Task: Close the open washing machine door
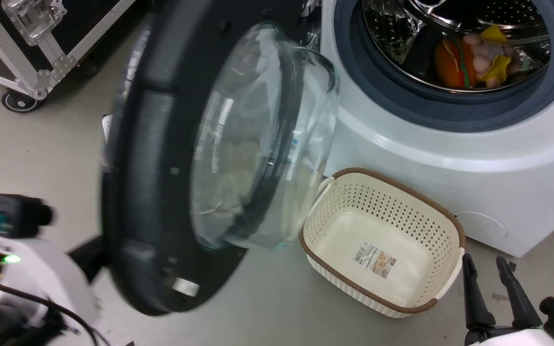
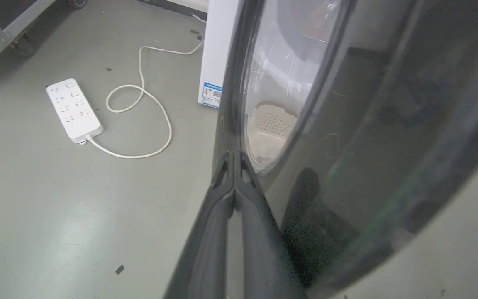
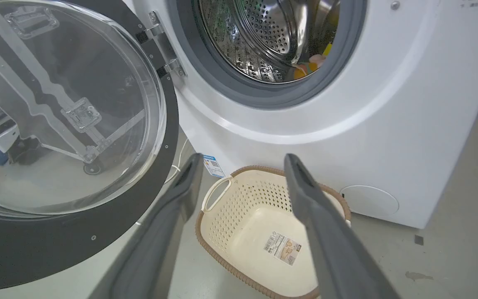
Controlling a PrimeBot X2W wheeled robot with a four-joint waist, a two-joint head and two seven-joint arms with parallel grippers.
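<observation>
Head view: the washing machine door (image 1: 152, 192) is seen swung out on its left-side hinge, roughly half open and blurred, well apart from the drum opening (image 1: 450, 29). It is not latched, so the task is not done. In the left wrist view the left gripper (image 2: 235, 160) is seen fully closed with nothing held, its tips laid against the door's glossy outer face just beside the glass. The right gripper (image 3: 243, 160) is seen wide open and empty at the near right, close to the basket (image 1: 455, 226) on the floor. The pushing step is judged in hand. What is left is the swing rightward and away until latched. Clearance over the basket cannot be told.
</observation>
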